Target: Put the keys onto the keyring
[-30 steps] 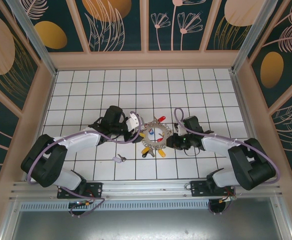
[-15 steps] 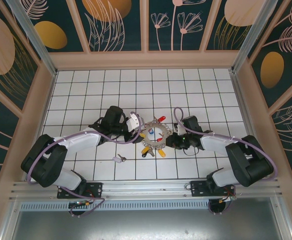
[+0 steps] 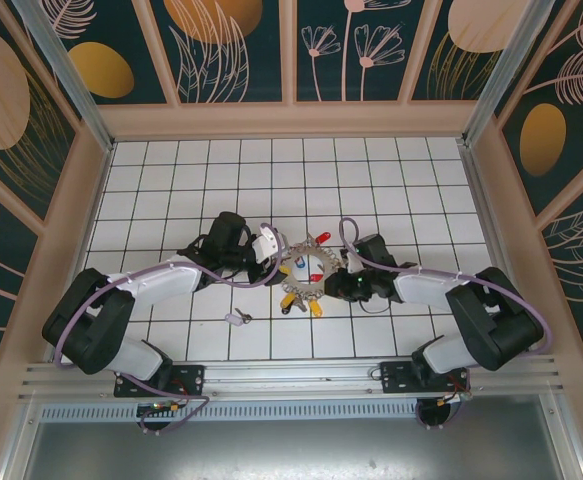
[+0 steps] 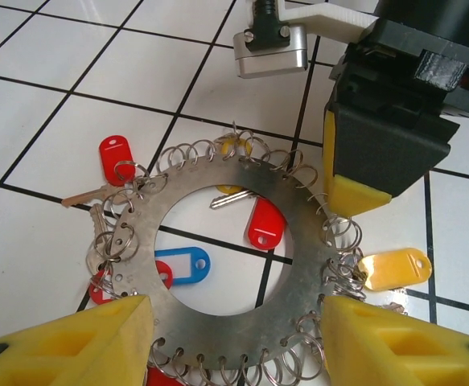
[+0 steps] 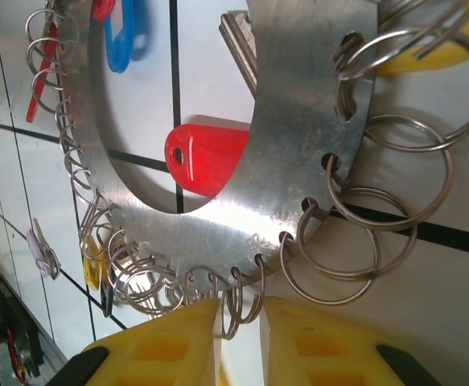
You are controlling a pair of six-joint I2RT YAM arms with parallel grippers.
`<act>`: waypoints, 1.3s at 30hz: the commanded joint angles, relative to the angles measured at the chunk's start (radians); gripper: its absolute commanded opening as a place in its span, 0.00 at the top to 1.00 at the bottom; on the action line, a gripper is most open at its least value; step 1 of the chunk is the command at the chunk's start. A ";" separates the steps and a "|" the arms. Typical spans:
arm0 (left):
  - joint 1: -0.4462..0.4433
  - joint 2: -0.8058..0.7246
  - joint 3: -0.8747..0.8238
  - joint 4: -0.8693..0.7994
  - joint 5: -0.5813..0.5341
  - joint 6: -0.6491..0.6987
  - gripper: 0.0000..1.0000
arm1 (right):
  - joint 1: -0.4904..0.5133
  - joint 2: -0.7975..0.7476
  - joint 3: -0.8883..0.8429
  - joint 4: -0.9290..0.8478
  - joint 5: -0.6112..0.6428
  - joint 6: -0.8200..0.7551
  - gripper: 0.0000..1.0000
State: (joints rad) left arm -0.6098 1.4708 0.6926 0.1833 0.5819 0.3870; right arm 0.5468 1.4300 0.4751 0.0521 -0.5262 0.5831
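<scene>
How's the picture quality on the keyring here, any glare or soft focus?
Right wrist: a mild sheen shows on part of the keyring. Left wrist: keyring evenly lit and sharp. Top external: even light, white tiles free of glare.

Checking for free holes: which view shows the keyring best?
Left wrist: nearly the whole keyring, open centre included. Right wrist shows one close arc with split rings; top external shows it small and distant.

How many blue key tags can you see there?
1: the blue tag lies inside the ring's open centre, near its edge. Others may be hidden under the ring.
</scene>
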 commanded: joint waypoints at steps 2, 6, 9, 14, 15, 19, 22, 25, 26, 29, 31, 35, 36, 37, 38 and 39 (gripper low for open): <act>-0.008 0.011 -0.004 0.037 -0.019 -0.017 0.42 | 0.045 0.028 0.002 0.033 0.100 0.084 0.80; -0.008 0.011 -0.005 0.037 -0.019 -0.017 0.42 | 0.062 0.037 0.009 0.050 0.119 0.110 0.82; -0.009 0.010 -0.008 0.040 -0.020 -0.016 0.42 | 0.064 0.043 0.020 0.043 0.130 0.115 0.84; -0.009 0.004 -0.009 0.041 -0.019 -0.017 0.42 | 0.064 0.012 0.029 0.039 0.139 0.098 0.96; -0.008 0.002 -0.009 0.043 -0.016 -0.016 0.42 | 0.064 0.001 0.033 0.029 0.141 0.084 0.97; -0.009 -0.013 -0.010 0.067 0.010 -0.030 0.42 | 0.057 -0.051 0.059 -0.033 0.153 -0.015 1.00; -0.008 -0.020 -0.004 0.088 0.030 -0.039 0.41 | 0.053 -0.093 0.086 -0.070 0.176 -0.110 1.00; -0.009 -0.027 0.002 0.117 0.053 -0.053 0.41 | 0.051 -0.141 0.100 -0.072 0.171 -0.229 1.00; -0.008 -0.029 0.006 0.129 0.066 -0.060 0.41 | 0.048 -0.153 0.099 -0.064 0.158 -0.266 1.00; -0.008 -0.021 0.010 0.172 0.099 -0.082 0.41 | 0.041 -0.192 0.079 -0.014 0.108 -0.377 1.00; -0.009 -0.005 0.014 0.194 0.135 -0.091 0.41 | 0.040 -0.221 0.057 0.034 0.075 -0.434 1.00; -0.015 0.034 0.031 0.206 0.189 -0.088 0.41 | 0.041 -0.313 -0.017 0.192 0.021 -0.518 1.00; -0.021 0.042 0.036 0.203 0.196 -0.078 0.41 | 0.040 -0.334 -0.031 0.219 0.030 -0.538 1.00; -0.027 0.048 0.038 0.206 0.199 -0.072 0.41 | 0.040 -0.350 -0.043 0.242 0.031 -0.558 1.00; -0.031 0.052 0.040 0.210 0.205 -0.064 0.41 | 0.039 -0.364 -0.057 0.268 0.024 -0.584 1.00; -0.034 0.055 0.042 0.219 0.210 -0.061 0.41 | 0.041 -0.374 -0.066 0.289 0.015 -0.605 1.00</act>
State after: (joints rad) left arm -0.6292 1.5051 0.7055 0.3569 0.7280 0.3099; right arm 0.5896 1.0996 0.4393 0.1799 -0.4595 0.1028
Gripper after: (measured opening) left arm 0.587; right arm 0.050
